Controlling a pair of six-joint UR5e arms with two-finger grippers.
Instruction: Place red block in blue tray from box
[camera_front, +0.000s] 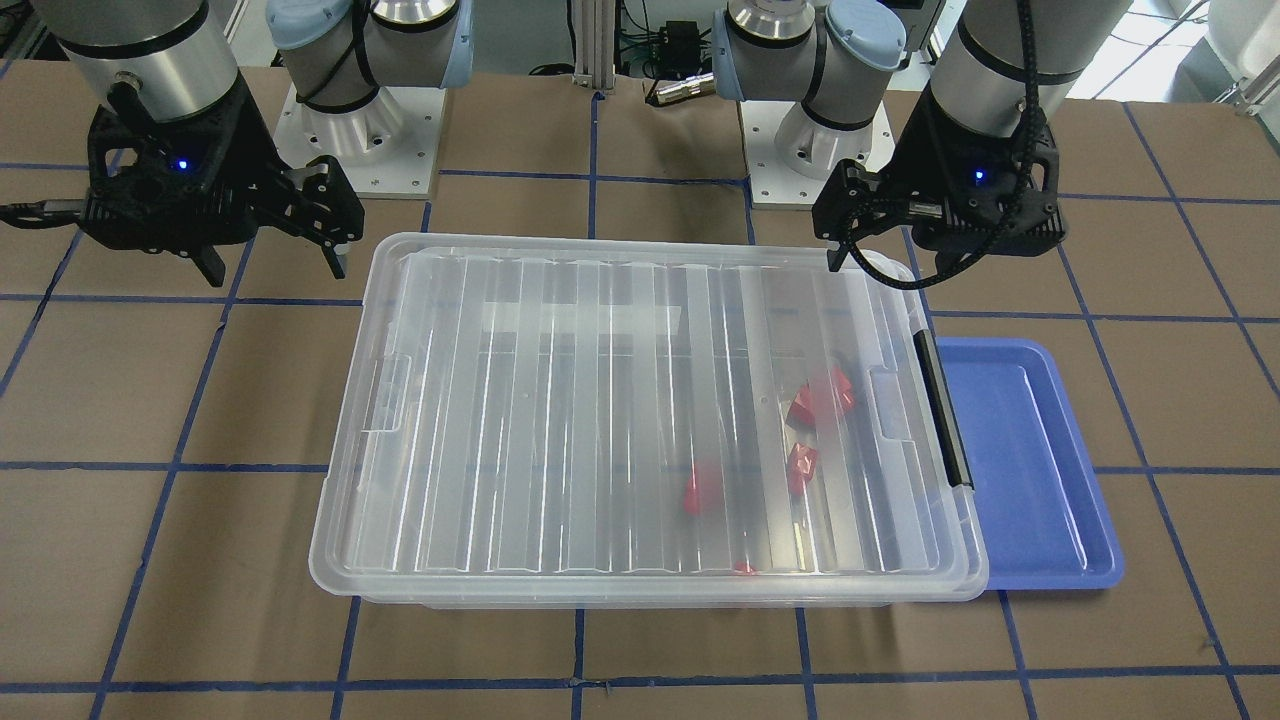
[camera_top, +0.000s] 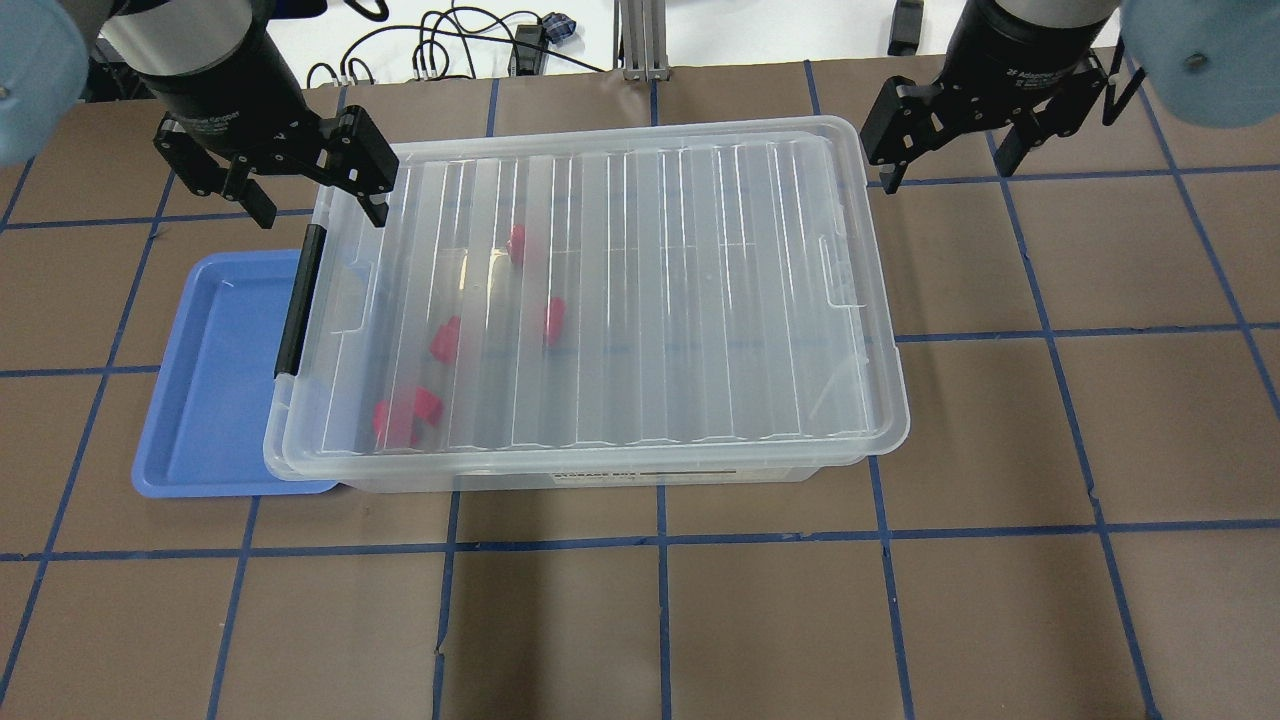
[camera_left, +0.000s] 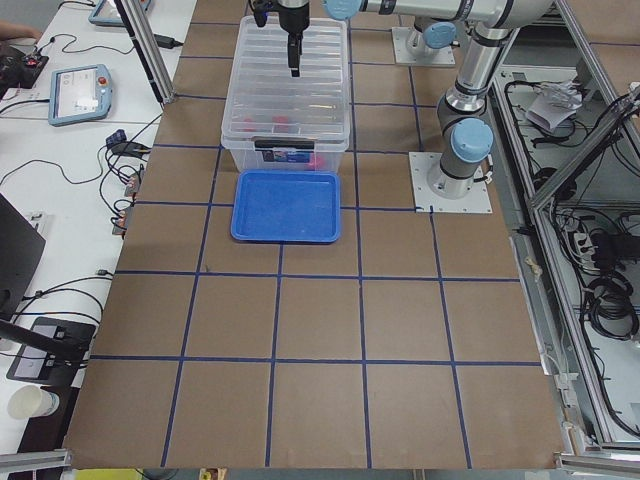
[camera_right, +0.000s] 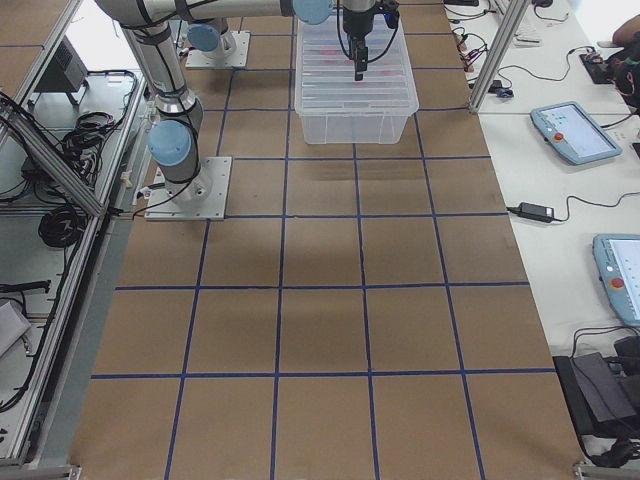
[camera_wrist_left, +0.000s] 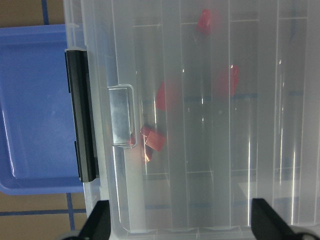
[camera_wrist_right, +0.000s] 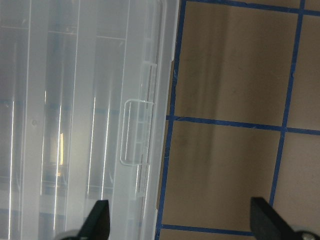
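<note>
The box (camera_top: 650, 290) is a clear bin with its ribbed lid shut and a black latch bar (camera_top: 297, 300) on the end toward the blue tray (camera_top: 210, 390). The tray is empty and partly tucked under that end. Several red blocks (camera_top: 445, 340) lie inside the box near the latch end, blurred through the lid; they also show in the left wrist view (camera_wrist_left: 155, 140). My left gripper (camera_top: 320, 210) hangs open and empty high above the box's latch end. My right gripper (camera_top: 945, 170) hangs open and empty high above the opposite end.
The table is brown board with a blue tape grid (camera_top: 660, 540). The arm bases (camera_front: 360, 140) stand on the robot's side of the box. Cables and a metal post (camera_top: 640, 40) sit at the table's far edge.
</note>
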